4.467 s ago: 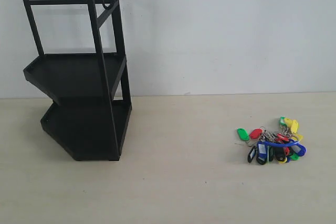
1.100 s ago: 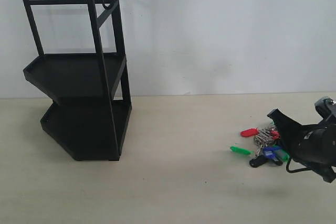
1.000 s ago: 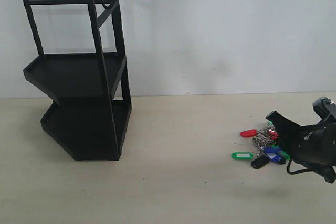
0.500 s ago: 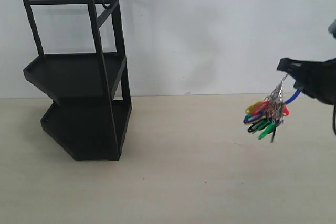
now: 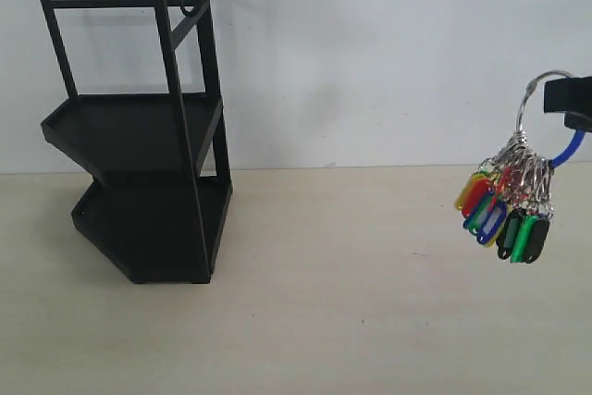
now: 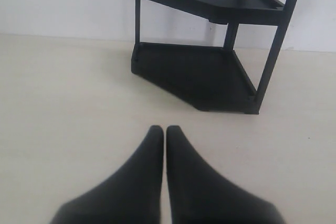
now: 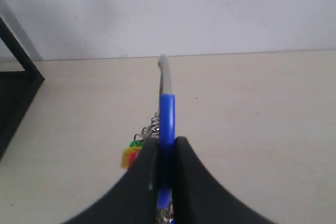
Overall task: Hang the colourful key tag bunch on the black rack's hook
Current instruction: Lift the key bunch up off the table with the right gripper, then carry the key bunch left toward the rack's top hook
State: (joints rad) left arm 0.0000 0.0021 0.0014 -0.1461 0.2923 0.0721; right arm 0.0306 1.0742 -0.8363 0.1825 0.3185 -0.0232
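Pale, matt, wood-toned surface (image 5: 324, 321) runs back to a plain white wall (image 5: 388, 43). On it, toward nine o'clock in the exterior view, we see the tall black metal two-tier rack (image 5: 129, 127). Its angular, lipped trays have cut corners and are joined by thin straight uprights and crossbars in a dull painted finish. On the rack's upper frame, near eleven o'clock of that view, the small thin black J-shaped hook (image 5: 205, 1) sticks out on the three o'clock side with its tip turned up.

Over at three o'clock the colourful key tag bunch (image 5: 504, 205) hangs clear of the surface, well apart from the rack. We make out glossy oblong plastic tags in yellow, red, blue, green and black, clustered under a tangle of small silver split rings. These are threaded on one large thin silver ring (image 7: 165, 74) and a smooth blue loop (image 7: 167, 119).

The right jaws are closed almost fully, with only the thickness of the blue loop between them. In the right wrist view their two smooth black tapered fingers (image 7: 144, 182) pinch the loop edge-on, and the silver ring arches out beyond the tips. In the exterior view the tags dangle at about seven o'clock from the grip.

The left jaws are shut and hold nothing, their matt black fingers (image 6: 136, 182) pressed tip to tip along a hairline seam. They point over the surface toward the rack's lower tray.
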